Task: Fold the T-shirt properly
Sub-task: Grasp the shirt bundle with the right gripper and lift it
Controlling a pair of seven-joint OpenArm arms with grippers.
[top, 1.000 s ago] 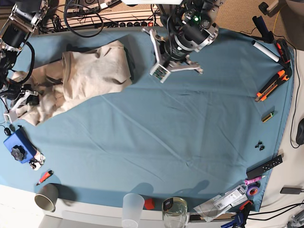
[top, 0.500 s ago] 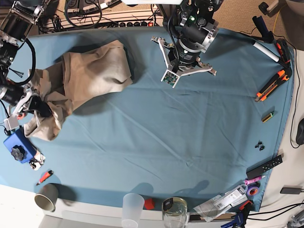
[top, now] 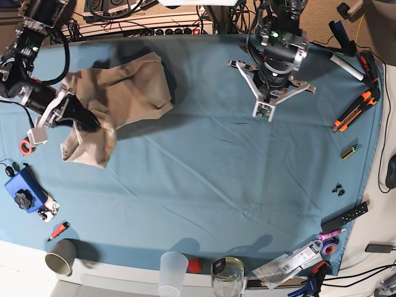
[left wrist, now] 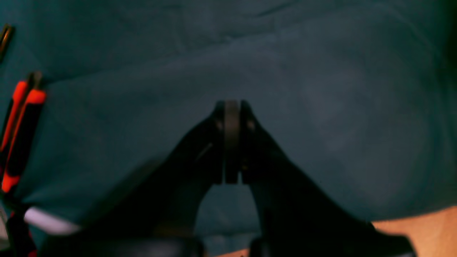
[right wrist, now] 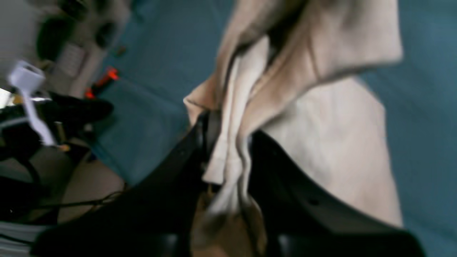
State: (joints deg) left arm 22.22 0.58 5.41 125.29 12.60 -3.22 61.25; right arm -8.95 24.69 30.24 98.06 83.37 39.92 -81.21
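The T-shirt [top: 117,93] — a large, plain beige cotton short-sleeved garment — is folded into a long strip, one end lying on the teal-blue table cloth [top: 216,173] and the other lifted. The right gripper [right wrist: 228,142] has its black jaws nearly closed on a thick gathered fold of the beige fabric, pinched between them with the hem edges sticking out past the tips. In the base view the right gripper [top: 77,114] holds that fold lifted, so a flap of cloth hangs just below it while the rest of the shirt lies beyond it, toward the cable-strewn back edge of the table.

The left gripper [left wrist: 231,142] is fully closed with nothing between its jaws — only bare teal cloth lies under it. In the base view the left gripper [top: 270,93] hovers well apart from the shirt, with orange-and-black pliers off to its outer side.

As a judgement, the fold is well along: the shirt is already a folded strip, and laying its lifted end over the rest to shorten it seems left to do.
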